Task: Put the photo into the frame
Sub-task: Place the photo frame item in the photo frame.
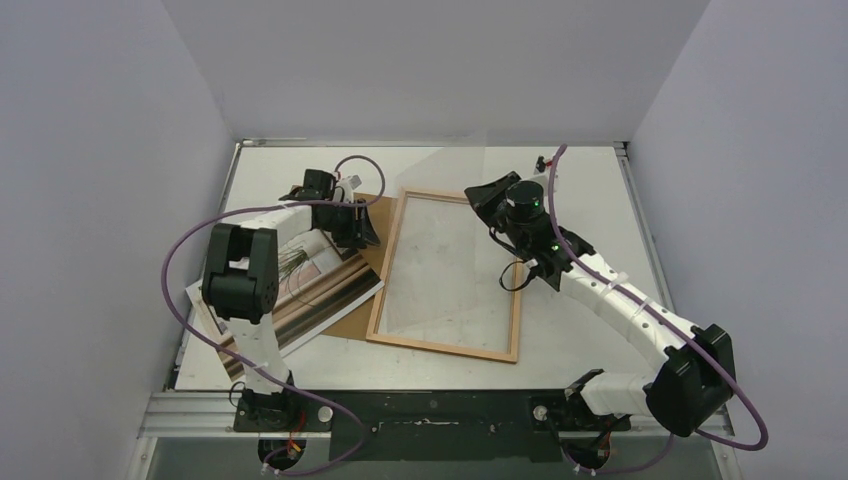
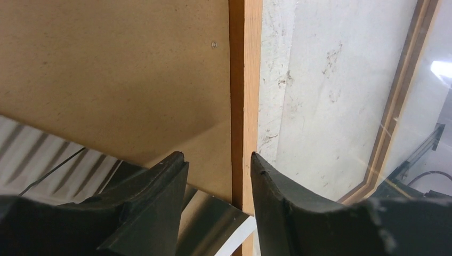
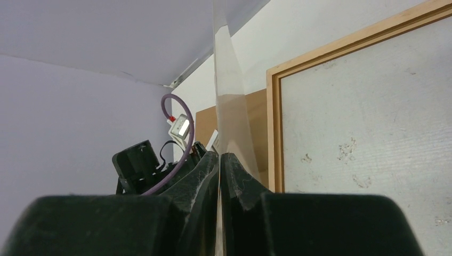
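Tbl [image 1: 590, 340]: 1 frame [image 1: 443, 347], 1 photo [image 1: 320, 298], 1 backing sheet [image 1: 384, 232] (1 pane [image 3: 230, 106], tilted)

surface: white table [image 1: 270, 175] | on it: wooden frame [image 1: 445, 346], brown backing board [image 1: 345, 322] | photo [image 1: 320, 290] overlapping board

frame [image 1: 385, 270] orange-brown wood; photo [image 1: 325, 290] beige-brown stripes; backing sheet [image 2: 117, 69] plain brown; pane [image 3: 230, 106] clear.

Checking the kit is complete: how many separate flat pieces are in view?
4: photo at left, backing board beneath it, frame at centre, clear pane pinched by the right gripper. Others may hide underneath.
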`<control>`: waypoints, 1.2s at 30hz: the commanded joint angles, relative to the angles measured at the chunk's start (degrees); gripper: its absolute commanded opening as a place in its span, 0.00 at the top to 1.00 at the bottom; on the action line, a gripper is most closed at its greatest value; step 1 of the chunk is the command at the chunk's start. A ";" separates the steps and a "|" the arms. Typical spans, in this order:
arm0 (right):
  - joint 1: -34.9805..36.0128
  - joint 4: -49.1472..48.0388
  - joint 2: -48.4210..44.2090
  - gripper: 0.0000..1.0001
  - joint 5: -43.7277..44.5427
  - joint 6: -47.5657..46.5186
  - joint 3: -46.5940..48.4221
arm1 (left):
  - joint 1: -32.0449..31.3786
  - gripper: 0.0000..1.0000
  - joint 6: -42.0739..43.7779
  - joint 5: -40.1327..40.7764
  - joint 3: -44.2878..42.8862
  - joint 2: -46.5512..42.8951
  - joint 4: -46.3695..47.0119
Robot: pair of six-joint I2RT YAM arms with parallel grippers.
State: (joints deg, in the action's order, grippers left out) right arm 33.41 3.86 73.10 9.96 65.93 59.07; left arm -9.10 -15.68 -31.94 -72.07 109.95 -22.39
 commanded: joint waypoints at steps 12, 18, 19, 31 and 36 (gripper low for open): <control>-1.25 1.97 -4.99 0.95 1.03 -1.45 3.17 | -3.25 0.67 0.39 -1.41 -5.73 4.81 1.73; -1.68 1.74 -4.78 0.95 0.94 -1.13 2.49 | -3.79 0.71 0.39 -2.28 -6.17 5.62 1.49; -1.66 1.43 -4.40 0.95 0.76 -1.01 2.51 | -3.89 0.72 0.31 -2.51 -6.01 5.61 1.49; -0.05 -1.50 -2.52 0.95 0.89 1.72 6.25 | -0.61 0.84 -4.09 -2.33 -2.99 2.21 4.15; 0.03 -3.40 -3.48 0.95 1.47 4.16 3.41 | 0.05 0.86 -4.88 -2.15 -1.53 1.02 5.41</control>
State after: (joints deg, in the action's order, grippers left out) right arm 33.10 6.07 71.85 10.09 66.98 62.41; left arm -9.56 -19.40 -33.41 -74.32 114.87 -20.21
